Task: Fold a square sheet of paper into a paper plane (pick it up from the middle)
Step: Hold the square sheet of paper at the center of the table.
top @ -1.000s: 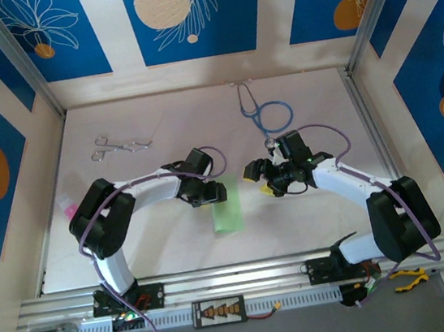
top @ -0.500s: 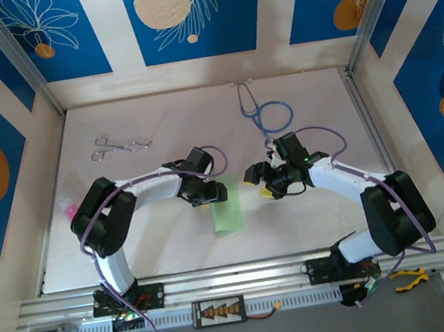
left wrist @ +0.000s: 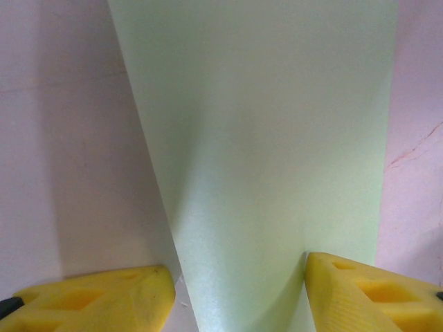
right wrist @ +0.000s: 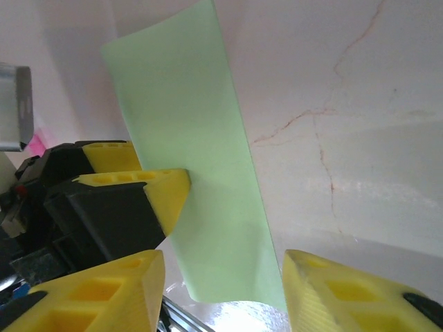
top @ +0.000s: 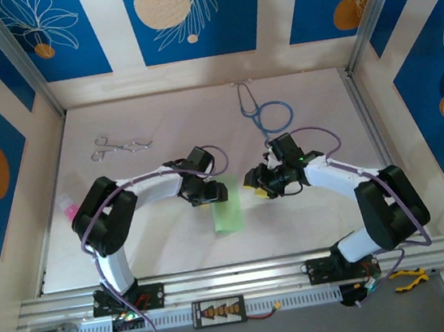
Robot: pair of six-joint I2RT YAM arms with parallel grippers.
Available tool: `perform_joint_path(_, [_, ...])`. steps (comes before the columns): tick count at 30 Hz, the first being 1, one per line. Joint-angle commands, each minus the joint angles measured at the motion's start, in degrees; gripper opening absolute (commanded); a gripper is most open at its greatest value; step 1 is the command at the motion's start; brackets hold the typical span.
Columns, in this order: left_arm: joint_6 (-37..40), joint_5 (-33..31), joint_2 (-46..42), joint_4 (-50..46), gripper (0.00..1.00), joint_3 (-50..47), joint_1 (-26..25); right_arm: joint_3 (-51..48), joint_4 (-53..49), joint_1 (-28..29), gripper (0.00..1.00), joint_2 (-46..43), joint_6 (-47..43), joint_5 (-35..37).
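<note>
Green paper [top: 228,210], pale and folded to a narrow strip, lies on the white table [top: 159,244] near its middle, its long side running away from me. My left hand [top: 209,192] sits over the strip's far end. In the left wrist view its two yellow fingers [left wrist: 104,301] stand apart, not clamped on anything, and the paper [left wrist: 277,173] runs out between them, its right edge passing by the right finger. My right hand [top: 256,188] is just beside the strip on its right. In the right wrist view its fingers [right wrist: 104,290] are half open and closing with nothing between them, and the paper [right wrist: 201,173] lies ahead. There a left fingertip [right wrist: 173,194] touches the paper's edge. A blue stethoscope [top: 268,115] lies at the back, steel forceps [top: 121,145] at back left.
</note>
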Motion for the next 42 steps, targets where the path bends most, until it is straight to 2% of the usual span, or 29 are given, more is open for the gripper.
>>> perform_joint_path(1, [0.5, -2.9, 6.5, 1.8, 0.61, -3.8, 0.0, 1.9, -0.1, 0.8, 0.44, 1.1, -0.7, -1.2])
perform_joint_path(8, [0.4, -3.1, 6.4, 1.7, 0.61, -3.8, 0.0, 3.1, 1.4, 2.7, 0.13, 4.4, -1.2, -2.1])
perform_joint_path(12, [0.4, -2.8, 6.5, 1.8, 0.61, -3.7, 0.0, 3.7, 2.5, 4.2, 0.00, 6.8, -0.6, -1.5])
perform_joint_path(34, [0.4, -2.5, 6.6, 1.9, 0.62, -3.8, 0.0, 5.0, 10.1, 9.3, 0.00, 15.6, 2.1, -0.9])
perform_joint_path(42, [0.1, -2.1, 6.7, 2.4, 0.62, -4.0, 0.0, 5.0, 8.8, 10.3, 0.00, 17.6, 0.8, 1.0])
